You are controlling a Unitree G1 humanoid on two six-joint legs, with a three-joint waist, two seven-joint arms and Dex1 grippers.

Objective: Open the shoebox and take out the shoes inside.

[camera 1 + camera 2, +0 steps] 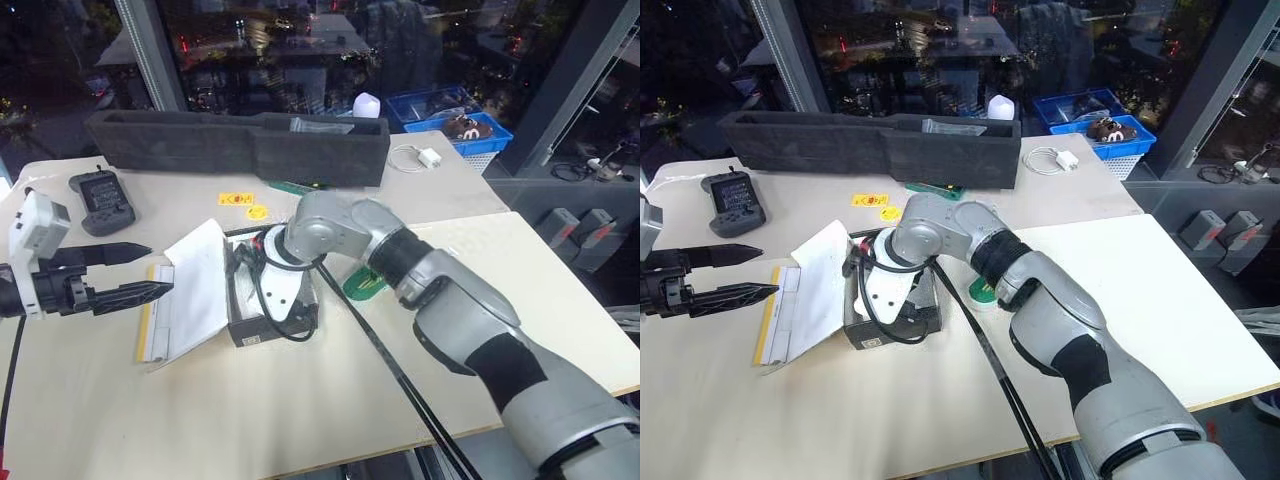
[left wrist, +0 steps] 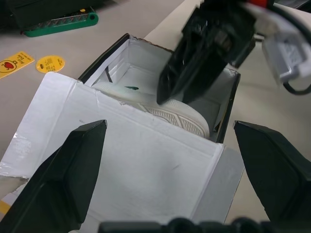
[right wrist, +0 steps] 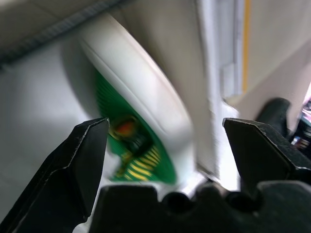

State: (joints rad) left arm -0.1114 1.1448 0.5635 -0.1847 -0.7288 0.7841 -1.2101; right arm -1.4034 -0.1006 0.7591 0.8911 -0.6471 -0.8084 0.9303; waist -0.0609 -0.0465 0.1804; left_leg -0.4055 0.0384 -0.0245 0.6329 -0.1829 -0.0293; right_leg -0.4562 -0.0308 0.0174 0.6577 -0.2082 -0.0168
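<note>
The shoebox (image 1: 262, 330) lies open on the table, its lid (image 1: 195, 290) folded out to the left with the white inside facing up. A white shoe (image 2: 180, 116) lies inside the box; its green insole with yellow marks (image 3: 141, 160) shows in the right wrist view. My right gripper (image 3: 165, 128) reaches down into the box, open, with the shoe's rim between its fingers. My left gripper (image 1: 158, 270) hovers open just left of the lid, pointing toward the box and holding nothing.
A long black foam tray (image 1: 240, 145) runs along the back of the table. A black handheld controller (image 1: 103, 197) lies at the back left, with yellow stickers (image 1: 237, 199) and a green tool (image 1: 300, 187) behind the box. A blue basket (image 1: 460, 125) and a white charger (image 1: 425, 157) are at the back right.
</note>
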